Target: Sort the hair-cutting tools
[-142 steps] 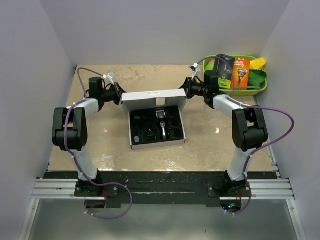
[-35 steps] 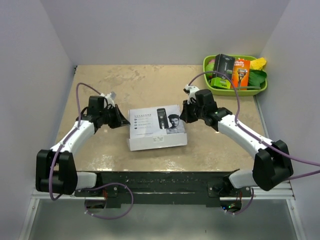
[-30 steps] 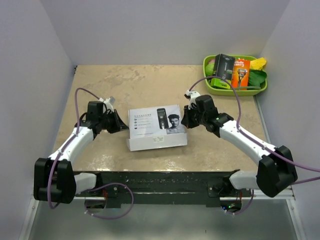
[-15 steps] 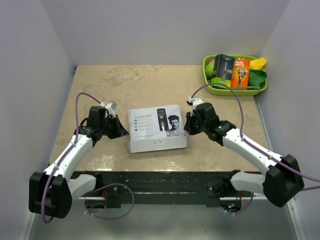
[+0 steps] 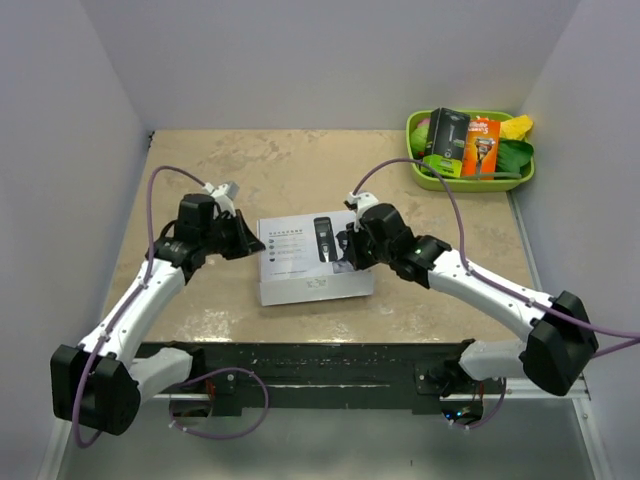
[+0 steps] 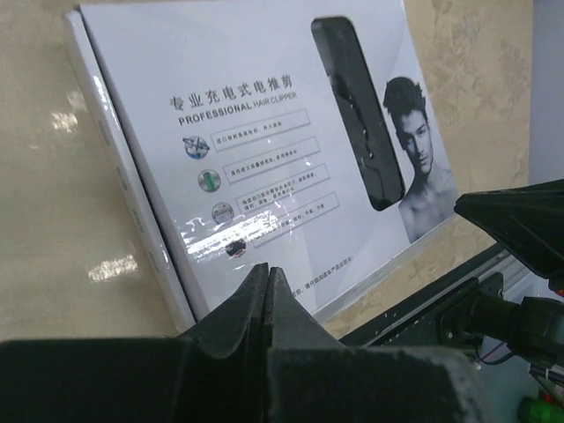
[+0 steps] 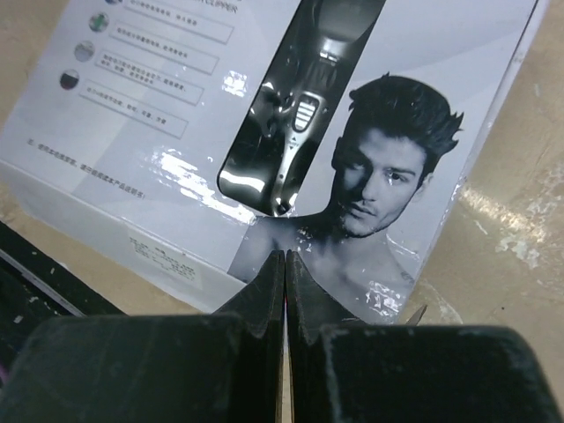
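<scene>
A white flat box [image 5: 300, 262] lies shut in the middle of the table. Of the hair-cutting tools, only the black-and-silver clipper [image 5: 323, 238] shows, through a window in the printed lid. The left wrist view has the clipper [image 6: 357, 123] at the upper right; in the right wrist view the clipper [image 7: 300, 115] lies straight ahead. My left gripper [image 5: 255, 243] is shut and empty, its tips [image 6: 267, 269] over the lid's left part. My right gripper [image 5: 345, 252] is shut and empty too, its tips [image 7: 285, 256] above the printed portrait on the lid's right part.
A green tray [image 5: 470, 182] at the back right corner holds a black package [image 5: 447, 135], an orange razor pack [image 5: 482, 145] and yellow and green items. Grey walls enclose the table on three sides. The black base rail [image 5: 320, 360] runs along the near edge.
The box lid, open several seconds ago, is now shut. In the last second my right gripper moved left onto the lid, and my left gripper moved up against the box's left side.
</scene>
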Controlling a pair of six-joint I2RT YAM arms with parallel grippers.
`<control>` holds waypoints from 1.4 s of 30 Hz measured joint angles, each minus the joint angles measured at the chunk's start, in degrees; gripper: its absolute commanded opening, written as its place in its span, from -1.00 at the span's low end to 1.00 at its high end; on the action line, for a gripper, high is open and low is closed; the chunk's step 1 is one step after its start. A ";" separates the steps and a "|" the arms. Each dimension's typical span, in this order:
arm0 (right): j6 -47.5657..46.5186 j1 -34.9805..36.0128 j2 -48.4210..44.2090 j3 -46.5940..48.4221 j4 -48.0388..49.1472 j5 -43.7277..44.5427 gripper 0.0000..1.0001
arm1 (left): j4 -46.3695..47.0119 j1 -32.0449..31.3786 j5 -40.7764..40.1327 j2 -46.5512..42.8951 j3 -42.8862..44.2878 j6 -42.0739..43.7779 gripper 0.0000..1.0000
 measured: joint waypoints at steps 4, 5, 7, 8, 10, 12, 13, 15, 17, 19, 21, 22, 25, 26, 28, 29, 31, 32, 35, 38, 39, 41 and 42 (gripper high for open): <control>1.11 1.77 2.27 -1.68 0.42 1.60 -1.00 | 1.53 -3.76 -0.70 2.43 -4.09 -1.36 -1.00; 1.29 2.01 2.49 -2.21 0.50 2.16 -1.00 | 1.79 -4.81 -1.36 3.08 -4.92 -1.53 -1.00; 1.64 2.25 2.56 -3.37 0.68 2.89 -1.00 | 2.27 -6.88 -2.93 4.26 -6.25 -2.10 -1.00; 1.75 2.32 2.56 -3.85 0.72 3.41 -1.00 | 2.62 -8.24 -4.13 4.85 -6.93 -2.54 -1.00; 1.95 2.34 2.58 -4.72 0.83 4.31 -1.00 | 3.52 -11.08 -6.45 5.90 -8.57 -3.41 -1.00; 2.12 2.43 2.84 -5.40 0.94 5.20 -1.00 | 4.15 -13.29 -8.17 6.93 -9.68 -4.46 -1.00; 2.21 2.47 3.19 -5.68 1.03 5.49 -1.00 | 4.94 -14.19 -8.68 7.26 -9.88 -5.07 -1.00; 2.34 2.62 4.09 -6.51 1.49 5.86 -1.00 | 6.71 -15.78 -9.99 7.74 -9.97 -6.05 -1.00; 2.64 2.71 5.18 -7.39 2.03 6.23 -1.00 | 8.48 -16.81 -10.99 8.41 -10.01 -6.97 -1.00; 2.93 2.86 5.09 -7.39 2.69 6.80 -1.00 | 9.27 -17.25 -11.43 8.61 -10.08 -7.54 -1.00; 3.21 3.02 5.03 -7.45 2.80 7.13 -1.00 | 9.35 -17.55 -11.96 8.44 -10.08 -7.87 -1.00; 3.28 3.06 4.85 -7.48 2.75 7.34 -1.00 | 9.25 -17.64 -12.15 8.22 -10.08 -7.96 -1.00; 3.63 3.06 3.50 -7.80 1.90 8.50 -1.00 | 6.60 -17.86 -13.57 6.38 -10.05 -7.98 -1.00; 3.78 3.06 2.69 -7.93 1.55 8.96 -1.00 | 5.22 -17.88 -14.16 5.42 -10.05 -7.98 -1.00; 4.28 3.06 0.66 -8.09 0.66 10.43 -0.91 | 2.58 -17.88 -15.34 3.26 -10.05 -7.98 -1.00; 4.46 3.06 -0.37 -8.09 0.26 11.39 -0.80 | 1.44 -17.88 -15.91 2.12 -10.03 -7.98 -1.00; 5.31 3.06 -1.84 -8.09 -0.68 13.33 -0.54 | -0.79 -17.90 -17.05 0.04 -9.97 -8.11 -1.00; 5.79 3.06 -2.16 -8.09 -1.05 14.16 -0.46 | -1.79 -17.90 -17.86 -1.09 -9.94 -8.41 -1.00; 7.43 3.06 -3.06 -9.05 -1.88 17.14 -0.25 | -5.07 -17.90 -20.81 -4.79 -9.94 -9.31 -0.93; 9.46 3.06 -5.14 -11.32 -2.99 19.93 0.02 | -7.89 -17.90 -24.00 -8.50 -9.94 -10.69 -0.88; 10.29 3.06 -5.77 -12.02 -3.43 20.87 0.07 | -8.70 -17.90 -24.90 -9.55 -9.94 -11.43 -0.88; 11.72 3.06 -6.43 -12.79 -4.26 22.56 0.11 | -9.90 -17.90 -26.38 -10.97 -10.08 -12.98 -0.86; 12.52 3.06 -6.45 -12.92 -4.48 23.52 0.11 | -10.03 -17.90 -27.10 -11.45 -10.45 -13.64 -0.85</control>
